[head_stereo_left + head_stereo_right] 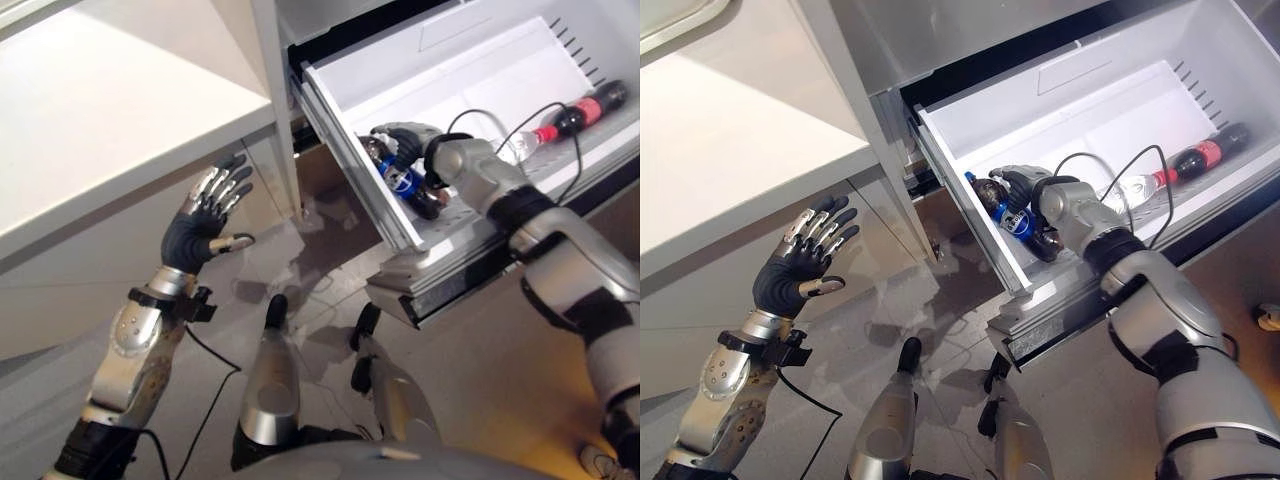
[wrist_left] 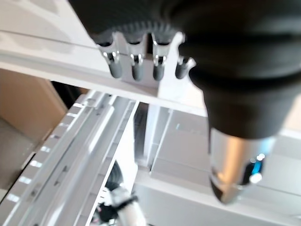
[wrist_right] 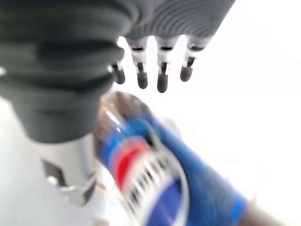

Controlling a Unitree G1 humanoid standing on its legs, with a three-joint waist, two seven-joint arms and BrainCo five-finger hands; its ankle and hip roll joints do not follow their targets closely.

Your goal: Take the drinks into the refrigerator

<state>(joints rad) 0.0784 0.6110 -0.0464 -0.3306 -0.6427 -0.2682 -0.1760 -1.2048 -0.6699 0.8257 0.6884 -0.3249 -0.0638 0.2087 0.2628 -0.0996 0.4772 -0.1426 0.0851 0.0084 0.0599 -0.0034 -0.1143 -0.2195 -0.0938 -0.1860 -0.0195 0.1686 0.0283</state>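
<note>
A white refrigerator drawer (image 1: 352,160) stands pulled out at the upper right. Inside it, by the near wall, lies a dark cola bottle with a blue label (image 1: 408,186), seen close up as the blue-label bottle (image 3: 155,179) in the right wrist view. My right hand (image 1: 404,137) rests over this bottle with straight fingers (image 3: 161,70), the thumb beside it. At the drawer's far end lies a second cola bottle with a red label (image 1: 1203,154), and a clear bottle (image 1: 1133,189) lies at its cap end. My left hand (image 1: 205,226) is raised, open and empty, left of the drawer.
A white countertop (image 1: 100,120) over pale cabinet fronts is at the left, close behind the left hand. The drawer's metal slide rails (image 2: 80,141) run along its side. Grey floor (image 1: 480,370) lies below the drawer.
</note>
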